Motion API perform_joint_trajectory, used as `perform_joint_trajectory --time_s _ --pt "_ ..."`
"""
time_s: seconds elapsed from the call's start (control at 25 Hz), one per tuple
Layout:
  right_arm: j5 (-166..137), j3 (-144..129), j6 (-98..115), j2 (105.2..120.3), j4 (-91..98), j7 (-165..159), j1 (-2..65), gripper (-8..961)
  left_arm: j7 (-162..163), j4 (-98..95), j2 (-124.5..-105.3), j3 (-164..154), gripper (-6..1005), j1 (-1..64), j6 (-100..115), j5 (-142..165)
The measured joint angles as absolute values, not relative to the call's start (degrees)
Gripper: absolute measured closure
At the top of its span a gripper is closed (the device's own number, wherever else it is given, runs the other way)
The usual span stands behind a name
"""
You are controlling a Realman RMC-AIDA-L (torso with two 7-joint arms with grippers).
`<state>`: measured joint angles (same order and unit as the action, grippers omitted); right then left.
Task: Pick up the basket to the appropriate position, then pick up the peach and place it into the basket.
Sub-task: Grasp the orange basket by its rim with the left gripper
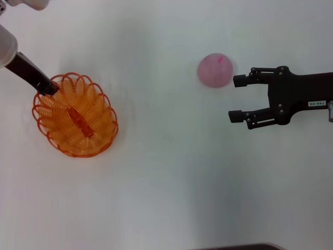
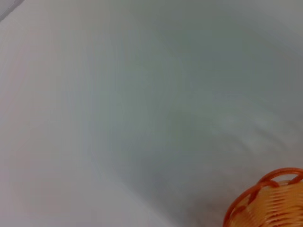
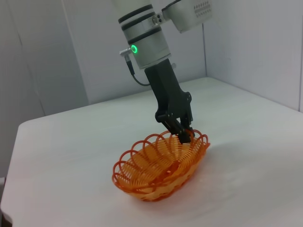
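the basket (image 1: 76, 115) sits at the left of the head view on the white bench (image 1: 171, 182), its long axis running from upper left to lower right of the frame. the left pincer (image 1: 50, 87) comes down from the upper left corner and is clenched on the scalloped rim at the basket's upper-left end; in the right wrist view the same end of the basket (image 3: 161, 166) looks slightly raised under the left pincer (image 3: 184, 136). the peach (image 1: 214, 70) rests on the bench right of centre, upper part of the head view, well apart from the basket, with its darker pink mark facing up. the right pincer (image 1: 237, 98) reaches in from the right edge, fingers spread and released, pointing left, with its upper fingertip just beside the peach.
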<state>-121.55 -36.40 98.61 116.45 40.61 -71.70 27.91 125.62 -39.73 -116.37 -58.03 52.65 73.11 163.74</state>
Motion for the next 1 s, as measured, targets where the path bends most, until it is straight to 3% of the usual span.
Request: perform_joint_trajectory --time_s 0.32,0.6,1.0 --pt "-121.6 -36.4 98.3 116.46 40.5 -71.6 28.0 88 126.0 -40.5 -116.49 -58.5 861 52.5 74.0 163.8" --pt "-121.6 -36.3 98.3 116.45 40.7 -71.7 28.0 90 130.2 -49.4 -117.80 -58.6 867 51.0 80.9 163.8" --pt "-121.6 -36.3 98.5 116.14 40.9 -71.6 27.9 93 136.9 -54.8 -117.26 -57.2 898 51.2 86.5 163.7"
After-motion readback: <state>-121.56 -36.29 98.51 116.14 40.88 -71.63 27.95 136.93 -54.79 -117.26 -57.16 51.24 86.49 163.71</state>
